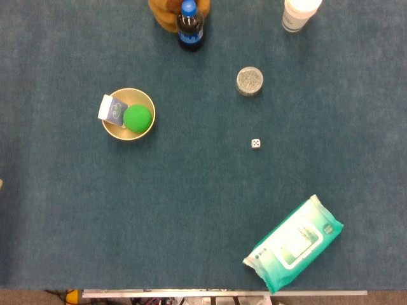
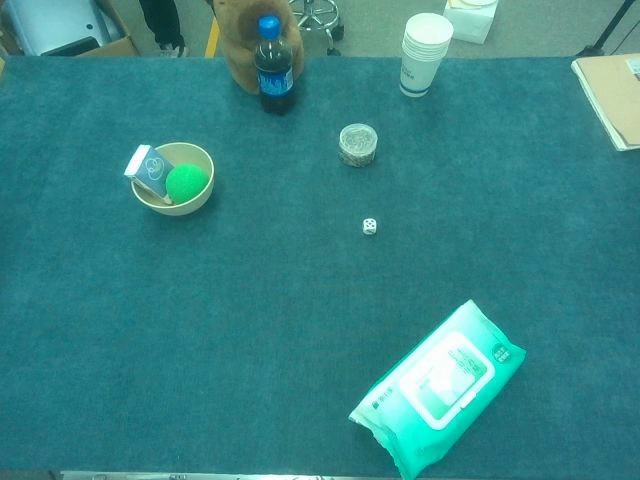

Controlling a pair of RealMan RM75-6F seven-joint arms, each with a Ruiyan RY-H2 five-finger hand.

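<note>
Bowl [image 1: 110, 131] sits left on the table, with a green ball [image 1: 137, 118] and a small box [image 1: 113, 108] leaning on its rim already inside. Right of the bowl, and seemingly untouched, are a bottle [image 1: 190, 28], jar [image 1: 249, 81], die [image 1: 255, 143], wipes [image 1: 294, 243] and cups [image 1: 297, 14]. Neither hand shows, so their state cannot be told.

one bowl [image 2: 204, 160], one green ball [image 2: 186, 182], one small carton [image 2: 151, 168], one bottle [image 2: 273, 68], one jar [image 2: 357, 144], one die [image 2: 370, 227], one wipes pack [image 2: 440, 385].
</note>
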